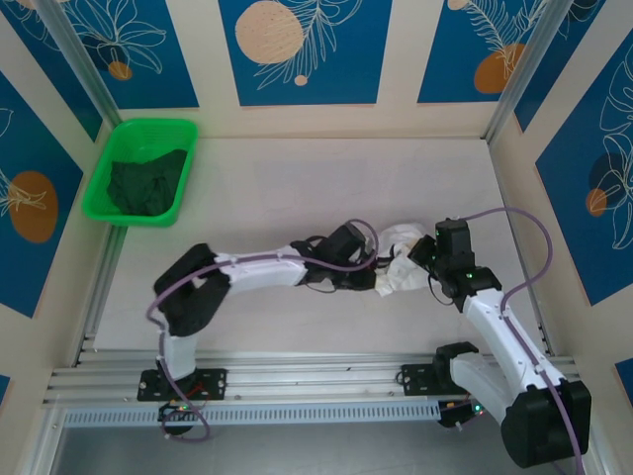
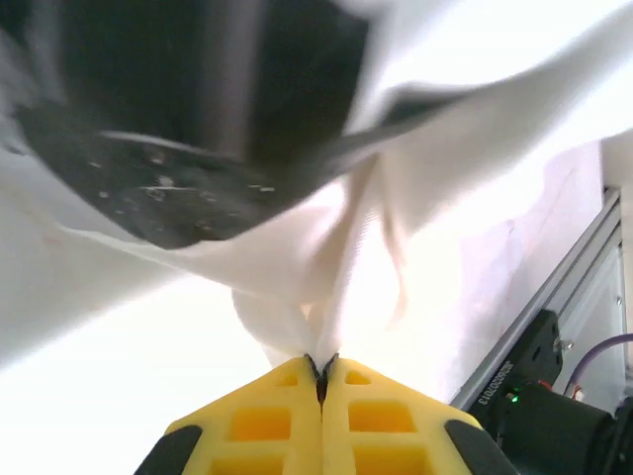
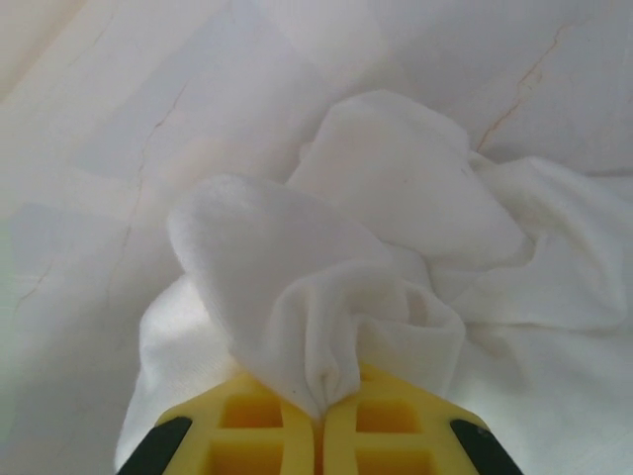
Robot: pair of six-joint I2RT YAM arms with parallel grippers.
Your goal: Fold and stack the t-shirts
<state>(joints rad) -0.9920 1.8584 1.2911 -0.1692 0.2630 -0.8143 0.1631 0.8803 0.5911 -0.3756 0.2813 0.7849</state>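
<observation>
The white t-shirt (image 1: 401,259) is bunched up in the middle of the table, between both arms. My left gripper (image 1: 374,263) is shut on a pinch of its cloth; in the left wrist view the white t-shirt (image 2: 326,267) runs into the closed yellow jaws of that gripper (image 2: 321,368). My right gripper (image 1: 423,254) is shut on another fold, and the white t-shirt (image 3: 396,247) bulges out of that gripper (image 3: 321,408). The dark green t-shirt (image 1: 146,183) lies crumpled in the tray at the back left.
A bright green plastic tray (image 1: 109,158) sits at the back left corner of the table. An aluminium rail (image 1: 316,381) runs along the near edge by the arm bases. Blue patterned walls enclose the pale tabletop (image 1: 297,188).
</observation>
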